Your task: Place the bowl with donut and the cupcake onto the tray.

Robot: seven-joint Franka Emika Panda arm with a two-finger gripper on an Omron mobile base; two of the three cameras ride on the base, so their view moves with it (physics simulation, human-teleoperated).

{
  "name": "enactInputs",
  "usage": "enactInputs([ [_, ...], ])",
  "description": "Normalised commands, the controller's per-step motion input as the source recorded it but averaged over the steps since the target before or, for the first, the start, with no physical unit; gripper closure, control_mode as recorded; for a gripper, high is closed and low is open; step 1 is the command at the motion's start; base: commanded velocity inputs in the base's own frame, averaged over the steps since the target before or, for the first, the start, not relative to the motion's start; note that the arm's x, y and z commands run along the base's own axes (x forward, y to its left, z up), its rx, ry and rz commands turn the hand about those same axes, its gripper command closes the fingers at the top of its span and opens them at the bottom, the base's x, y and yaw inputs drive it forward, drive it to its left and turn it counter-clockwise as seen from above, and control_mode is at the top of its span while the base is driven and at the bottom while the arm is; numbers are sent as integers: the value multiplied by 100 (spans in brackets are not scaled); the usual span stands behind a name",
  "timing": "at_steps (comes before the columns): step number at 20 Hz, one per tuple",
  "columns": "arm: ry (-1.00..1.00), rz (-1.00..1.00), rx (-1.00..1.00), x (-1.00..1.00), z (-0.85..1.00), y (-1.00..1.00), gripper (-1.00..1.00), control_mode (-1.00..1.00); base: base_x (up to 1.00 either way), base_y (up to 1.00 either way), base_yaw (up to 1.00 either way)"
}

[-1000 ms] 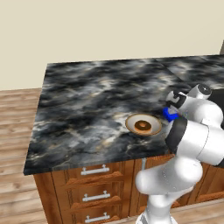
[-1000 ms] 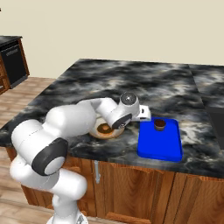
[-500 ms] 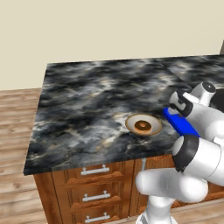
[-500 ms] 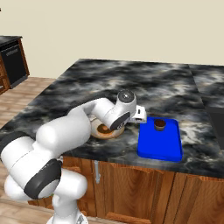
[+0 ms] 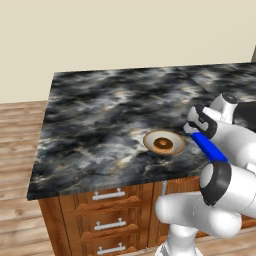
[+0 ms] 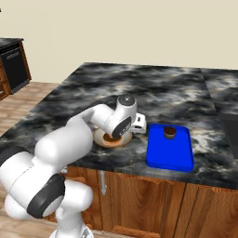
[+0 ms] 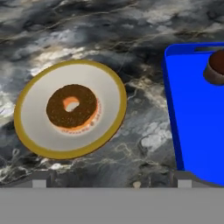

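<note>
Already the cupcake (image 6: 169,133) sits on the tray (image 6: 169,158); bowl (image 7: 70,109) with donut (image 7: 72,106) rests on the desk (image 5: 100,120) beside it, jaws spread wide, empty.

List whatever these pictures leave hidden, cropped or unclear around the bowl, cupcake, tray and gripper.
- Right base view: the bowl and donut are partly covered by the arm's wrist.
- Left base view: the tray shows only as a blue strip behind the arm; the cupcake is hidden.
- Hand view: the cupcake and the tray are cut off by the right edge.
- Hand view: the gripper shows only its fingertips at the bottom, wide apart.
</note>
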Motion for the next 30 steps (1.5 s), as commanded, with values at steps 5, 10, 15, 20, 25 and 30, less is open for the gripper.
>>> enactInputs([
  [5, 11, 0, 0, 0, -49, 25, -100, -100, 0, 0, 0],
  [10, 9, 0, 0, 0, -46, 7, -100, -100, 0, 0, 0],
  [15, 2, 0, 9, 0, -17, 0, -100, -100, 0, 0, 0],
  [20, 0, 0, 23, 0, 0, 0, -100, -100, 0, 0, 0],
  [25, 6, 0, 11, 5, -20, 0, -100, -100, 0, 0, 0],
  [30, 7, 0, 7, 26, -12, 0, -100, -100, 0, 0, 0],
])
